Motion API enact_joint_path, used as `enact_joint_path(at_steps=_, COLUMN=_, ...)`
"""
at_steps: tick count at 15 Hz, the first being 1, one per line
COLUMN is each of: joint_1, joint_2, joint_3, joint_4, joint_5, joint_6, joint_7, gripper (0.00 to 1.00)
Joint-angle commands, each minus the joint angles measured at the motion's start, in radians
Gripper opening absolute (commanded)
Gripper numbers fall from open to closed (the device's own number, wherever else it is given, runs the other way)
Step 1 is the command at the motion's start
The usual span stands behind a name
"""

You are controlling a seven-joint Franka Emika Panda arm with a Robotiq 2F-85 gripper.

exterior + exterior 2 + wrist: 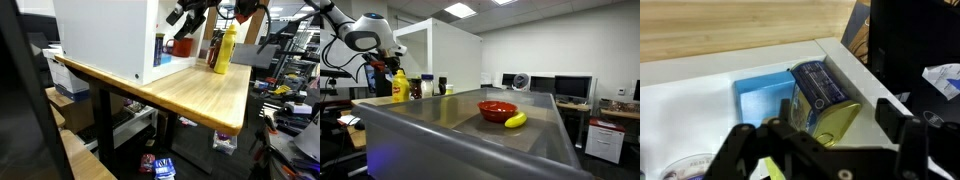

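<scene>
**Item:** tin (pixel 823 95), dark blue label, yellowish lid. It stands upright next to a small blue box (pixel 758 100), set in the white box (pixel 700 85) on the tabletop (pixel 200 90).

**My end effector** (pixel 812 122): jaws spread wide, hovering above the tin, one finger on either side. I cannot tell whether they touch it.

**Nearby, beside the box toward the tabletop's far end:** yellow bottle (pixel 224 50), red container (pixel 182 45).

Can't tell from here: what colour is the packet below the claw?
The packet is dark blue on top, yellow-green on its side; the wrist view shows it best.
</scene>
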Motion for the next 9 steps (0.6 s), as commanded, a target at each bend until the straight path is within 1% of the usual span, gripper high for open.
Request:
enact_joint_path(at_steps=1, joint_1=0.024, joint_2=0.020, joint_3=-0.010, joint_4=0.014, joint_5=0.044, joint_6=0.014, joint_7=-0.097, gripper=0.59)
enact_joint_path(at_steps=5, joint_1=0.036, joint_2=0.040, joint_3=-0.015, joint_4=0.036, joint_5=0.038, joint_6=0.008, joint_7=-0.161, gripper=0.38)
enact_joint_path(at_steps=7, joint_1=0.043, joint_2=0.048, joint_3=-0.022, joint_4=0.047, joint_5=0.039, joint_6=0.007, joint_7=-0.205, gripper=0.26)
enact_joint_path(at_steps=9, joint_1=0.052, joint_2=0.058, joint_3=-0.031, joint_4=0.060, joint_5=0.056, joint_6=0.010, joint_7=-0.250, gripper=0.18)
